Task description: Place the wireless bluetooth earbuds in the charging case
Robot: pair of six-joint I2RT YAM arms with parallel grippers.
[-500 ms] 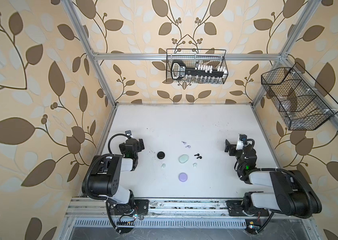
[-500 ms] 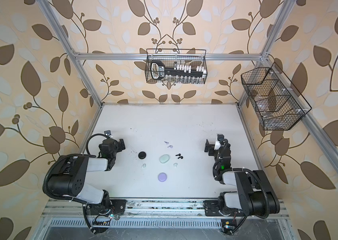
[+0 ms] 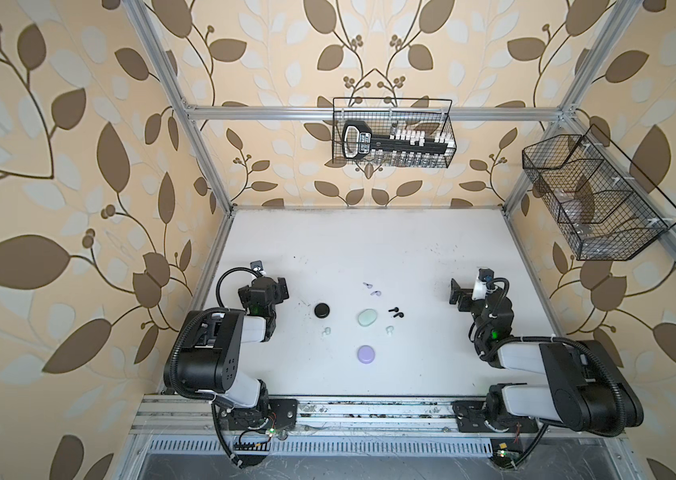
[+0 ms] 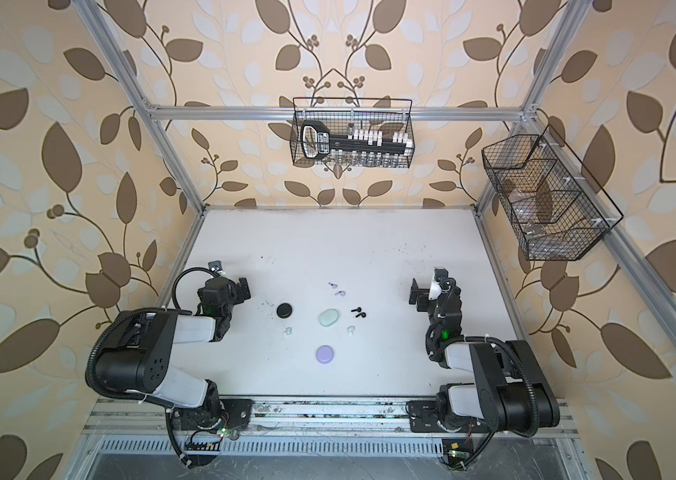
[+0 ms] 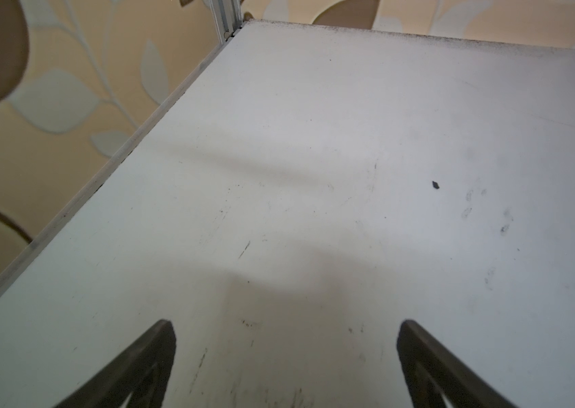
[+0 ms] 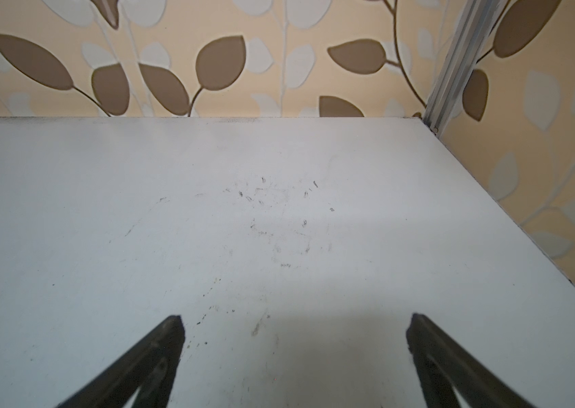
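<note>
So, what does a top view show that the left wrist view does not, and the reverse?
Only in a top view: the black case, mint case and lilac case, small earbuds scattered around them, two wire baskets. Only in the left wrist view: its own jaws from behind, wide apart, bare table between them. Both: the white table and the leaf wallpaper.

Left gripper (image 5: 286, 326), jaws wide apart, over scuffed white table (image 5: 314, 123); small dark speck (image 5: 435, 184) ahead; leaf wallpaper (image 5: 49, 99) past the edge.
</note>
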